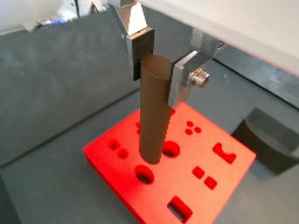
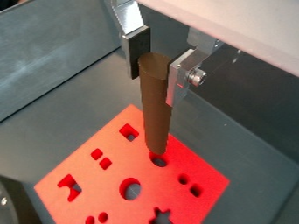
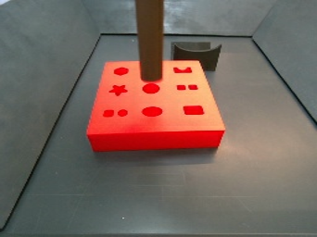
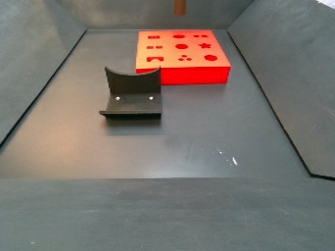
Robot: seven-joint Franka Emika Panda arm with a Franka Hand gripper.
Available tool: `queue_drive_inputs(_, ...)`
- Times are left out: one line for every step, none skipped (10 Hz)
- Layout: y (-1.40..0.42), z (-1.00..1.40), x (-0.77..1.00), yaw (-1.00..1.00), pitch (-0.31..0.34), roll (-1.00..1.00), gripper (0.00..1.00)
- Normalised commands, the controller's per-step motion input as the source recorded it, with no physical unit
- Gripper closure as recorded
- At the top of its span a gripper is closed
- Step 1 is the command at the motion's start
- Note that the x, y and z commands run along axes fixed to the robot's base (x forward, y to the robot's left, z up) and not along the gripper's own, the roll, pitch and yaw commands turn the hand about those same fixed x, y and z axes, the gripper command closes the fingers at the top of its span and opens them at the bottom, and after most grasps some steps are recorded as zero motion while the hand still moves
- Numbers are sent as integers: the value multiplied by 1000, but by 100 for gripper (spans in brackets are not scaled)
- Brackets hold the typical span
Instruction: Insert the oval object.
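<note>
Surface: dark grey floor (image 4: 170,137), walled.
Gripper (image 1: 160,66): fingers clamped on the oval object (image 1: 153,109).
Oval object: upright, lower end in the air above the red block (image 3: 155,125).
Fixture (image 4: 129,95): well apart.

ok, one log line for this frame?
hand: shut on brown rod | rod: upright, tip over red block | insert: not yet done

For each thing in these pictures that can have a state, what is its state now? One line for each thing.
Gripper: shut on the oval object, above the red block.
Oval object: held upright, lower end well above the block's top face; it has not entered a hole.
Red block: flat on the floor, visible holes empty.
Dark grey curved block: resting on the floor, apart from the red block, untouched.
</note>
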Motion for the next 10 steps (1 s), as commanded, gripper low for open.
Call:
queue_drive_inputs(0, -226, 63, -434, 0, 0, 100)
queue_drive_inputs(0, -20, 0, 0, 0, 0, 100)
queue_drive_inputs(6, -163, 123, -83, -17, -187, 100)
queue_drive_inputs(160, -240, 134, -91, -16, -286, 100)
queue_drive_inputs(289, -269, 171, 0, 0, -399, 100)
queue_drive_inputs(260, -186, 223, 0, 0, -394, 100)
queue_drive_inputs(31, 0, 0, 0, 0, -113, 100)
queue_drive_inputs(-9, -34, 0, 0, 0, 0, 100)
queue_drive_inputs(-174, -26, 0, 0, 17, 119, 100)
queue_drive_inputs(-11, 0, 0, 0, 0, 13, 100)
